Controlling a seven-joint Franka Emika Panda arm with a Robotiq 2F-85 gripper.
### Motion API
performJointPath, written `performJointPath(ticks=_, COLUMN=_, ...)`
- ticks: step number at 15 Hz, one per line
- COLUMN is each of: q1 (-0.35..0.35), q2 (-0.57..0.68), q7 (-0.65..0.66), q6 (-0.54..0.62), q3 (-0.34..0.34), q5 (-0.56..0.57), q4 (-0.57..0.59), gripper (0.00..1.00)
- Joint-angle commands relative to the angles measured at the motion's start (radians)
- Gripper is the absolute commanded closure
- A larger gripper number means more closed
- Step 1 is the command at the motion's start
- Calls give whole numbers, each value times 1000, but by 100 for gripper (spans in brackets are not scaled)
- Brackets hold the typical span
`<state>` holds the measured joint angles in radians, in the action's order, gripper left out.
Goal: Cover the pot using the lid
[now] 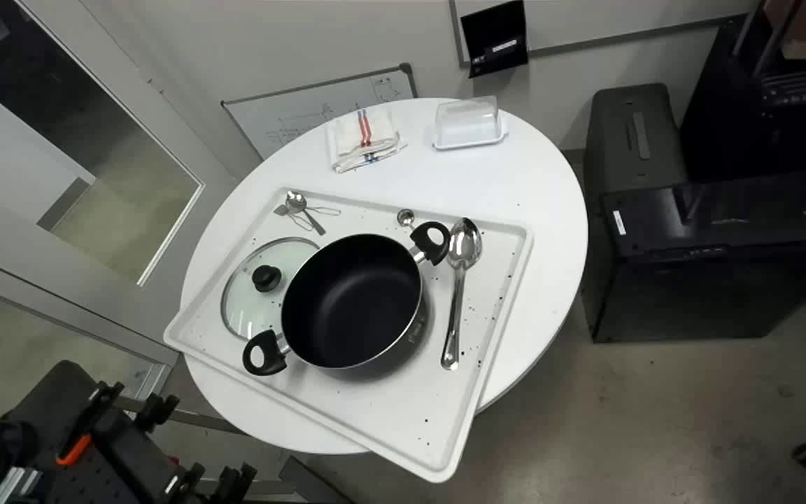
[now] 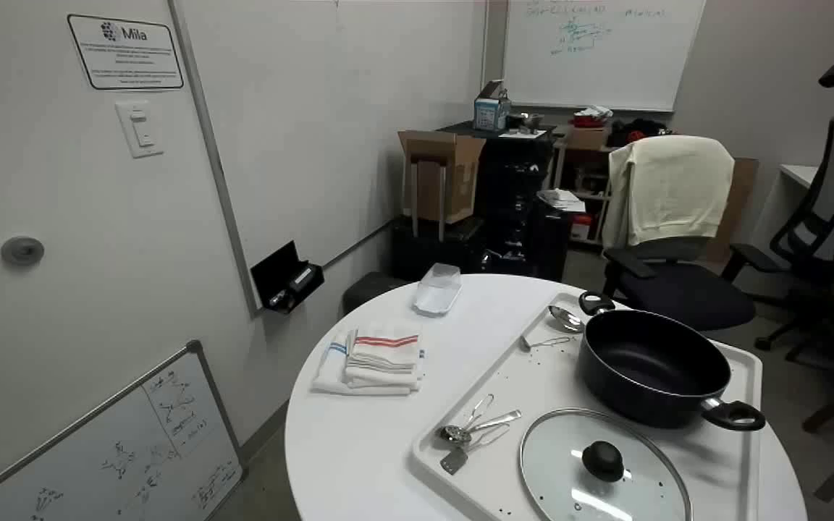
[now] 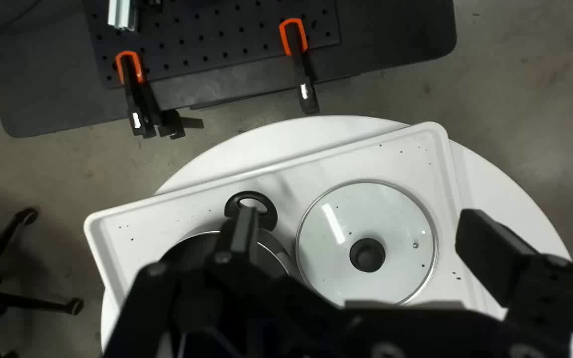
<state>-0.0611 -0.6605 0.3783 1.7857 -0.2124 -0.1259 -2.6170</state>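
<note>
Glass lid [image 3: 366, 224], metal-rimmed, lies flat with its dark knob [image 3: 367, 255] upward on the white tray [image 1: 403, 413], just beside the black two-handled pot [image 1: 352, 301], which sits uncovered; a metal serving spoon [image 1: 457, 290] lies across the pot from it. My gripper [image 3: 360, 228] stands spread and empty, the knob showing between its jaws in the wrist view. Taking the lid looks like the step in hand: from afar, I should centre over the knob, descend straight, squeeze squarely, then lift higher than the pot before crossing. A lopsided pinch could tip the glass.
</note>
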Motion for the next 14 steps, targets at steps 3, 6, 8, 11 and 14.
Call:
performJointPath(ticks=3, q1=-2, q2=1, q7=1, q6=-1, q3=2, q5=2, q4=1, gripper=0)
performJointPath(ticks=6, q1=-2, q2=1, q7=1, q6=-1, q3=2, q5=2, q4=1, gripper=0)
performJointPath(ticks=8, q1=-2, q2=1, q7=1, q6=-1, q3=2, q5=2, q4=1, gripper=0)
performJointPath(ticks=11, q1=-2, q2=1, q7=1, q6=-1, q3=2, q5=2, q4=1, gripper=0)
performJointPath(ticks=14, q1=-2, q2=13, q7=-9, q6=7, q3=4, q5=3, q4=3, gripper=0)
